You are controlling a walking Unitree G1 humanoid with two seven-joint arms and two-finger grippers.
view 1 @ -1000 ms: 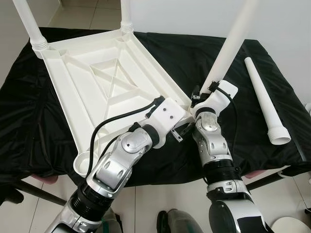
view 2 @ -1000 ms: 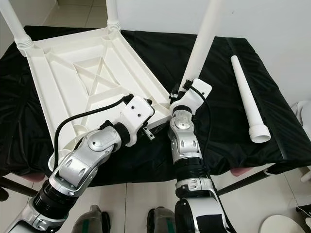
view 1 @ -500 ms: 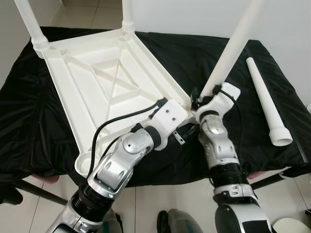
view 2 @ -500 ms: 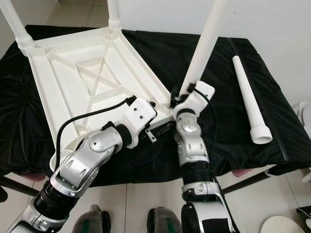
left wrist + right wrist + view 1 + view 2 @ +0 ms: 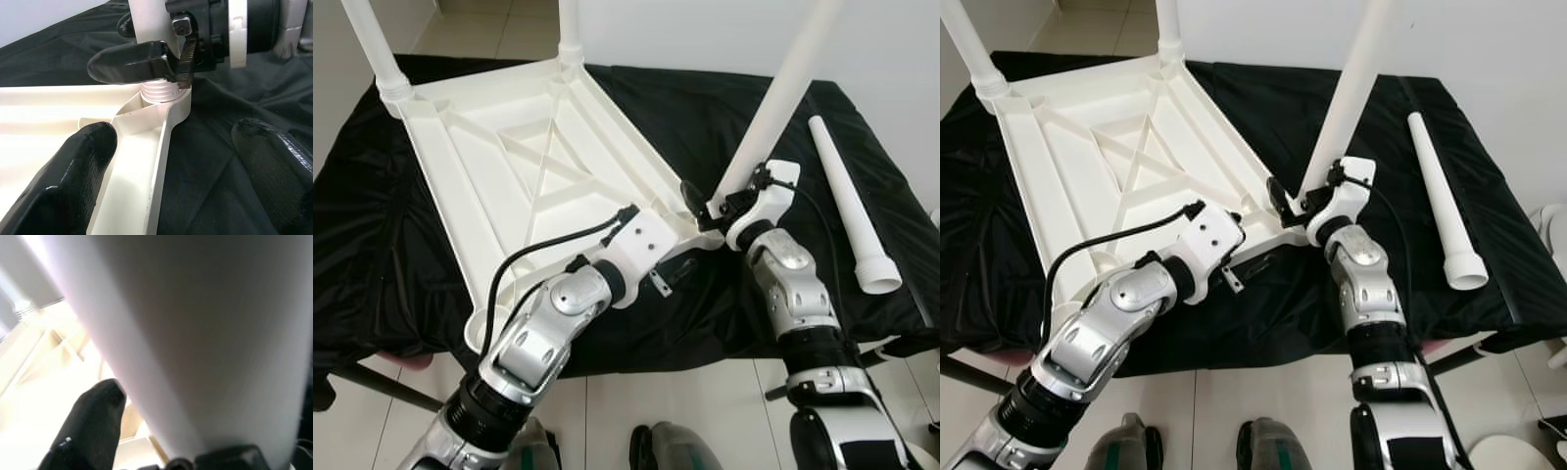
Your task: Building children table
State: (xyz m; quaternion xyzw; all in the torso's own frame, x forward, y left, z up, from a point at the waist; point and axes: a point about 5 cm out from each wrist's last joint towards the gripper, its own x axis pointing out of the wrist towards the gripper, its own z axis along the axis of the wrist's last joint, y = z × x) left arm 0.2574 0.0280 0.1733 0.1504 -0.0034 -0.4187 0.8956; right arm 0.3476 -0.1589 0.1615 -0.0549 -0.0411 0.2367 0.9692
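Right gripper shifted rightward | open around leg | black cloth

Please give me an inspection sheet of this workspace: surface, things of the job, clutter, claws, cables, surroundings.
Surface: black cloth covers the work table.
Job's things: white tabletop lies upside down; two legs stand at its far corners; third leg stands tilted in the near right corner socket; fourth leg lies loose on the cloth to the right.
Clutter: nothing seen.
Claws: right claw is open around the third leg near its base; left claw is open, its fingers either side of the tabletop's near edge beside that socket.
Cables: a black cable loops along the left arm.
Surroundings: pale tiled floor, white wall behind.
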